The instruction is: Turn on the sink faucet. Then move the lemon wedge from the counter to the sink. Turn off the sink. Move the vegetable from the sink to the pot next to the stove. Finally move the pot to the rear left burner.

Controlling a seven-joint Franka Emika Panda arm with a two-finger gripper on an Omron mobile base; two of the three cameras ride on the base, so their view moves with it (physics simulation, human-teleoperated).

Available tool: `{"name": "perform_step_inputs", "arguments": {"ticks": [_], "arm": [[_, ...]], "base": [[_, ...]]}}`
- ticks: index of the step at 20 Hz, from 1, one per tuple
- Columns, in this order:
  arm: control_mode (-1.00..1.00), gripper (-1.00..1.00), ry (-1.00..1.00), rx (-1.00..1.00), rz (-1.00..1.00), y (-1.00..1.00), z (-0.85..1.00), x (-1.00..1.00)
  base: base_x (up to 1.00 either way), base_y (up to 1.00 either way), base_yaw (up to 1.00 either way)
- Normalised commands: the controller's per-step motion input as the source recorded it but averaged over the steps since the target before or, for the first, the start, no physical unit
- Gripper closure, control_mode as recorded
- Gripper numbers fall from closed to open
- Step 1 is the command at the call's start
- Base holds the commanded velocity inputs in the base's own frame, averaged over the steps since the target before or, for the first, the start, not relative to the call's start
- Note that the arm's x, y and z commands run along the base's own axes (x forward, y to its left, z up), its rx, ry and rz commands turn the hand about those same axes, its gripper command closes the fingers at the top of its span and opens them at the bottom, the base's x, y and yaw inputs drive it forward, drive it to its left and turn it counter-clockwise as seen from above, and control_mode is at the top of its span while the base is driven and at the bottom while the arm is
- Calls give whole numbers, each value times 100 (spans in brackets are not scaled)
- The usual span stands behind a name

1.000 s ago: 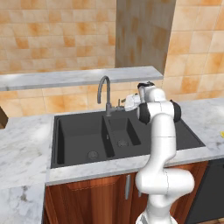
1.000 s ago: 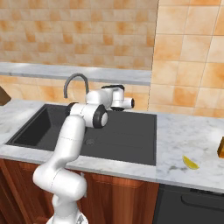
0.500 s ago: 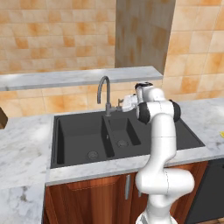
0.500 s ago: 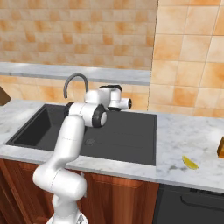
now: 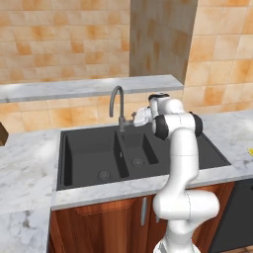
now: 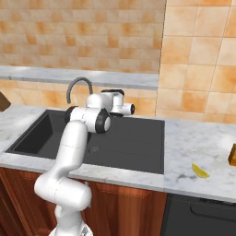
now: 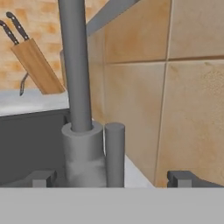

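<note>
Tool [image 7: 111, 178] spread wide, empty, straddling sink faucet [image 7: 83, 131] lever

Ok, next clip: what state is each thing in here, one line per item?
Faucet: upright, no water visible from the spout.
Faucet lever: between the claw's fingertips, not yet gripped.
Claw: open, at the faucet base.
Sink: both basins hold nothing.
Lemon wedge: lying on the counter, right of the sink.

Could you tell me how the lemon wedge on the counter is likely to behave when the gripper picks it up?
The lemon wedge looks tiny, so probably light. Its curved, tapered shape may slip between the fingers. It seems to lie flat on the counter, so it probably won't roll.
</note>
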Motion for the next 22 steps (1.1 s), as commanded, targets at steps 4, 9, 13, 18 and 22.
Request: {"name": "perform_step_inputs", "arguments": {"ticks": [4,9,13,18,22], "arm": [[-100,100,9,0,0,24,-4,20],[-100,100,1,-1,-2,12,-2,0],[-100,100,0,0,-18,3,-5,0],[-100,100,1,0,-31,-3,-16,1],[-100,100,8,0,-24,-9,-22,2]], "base": [[0,0,0],[0,0,0],[0,0,0],[0,0,0],[0,0,0]]}}
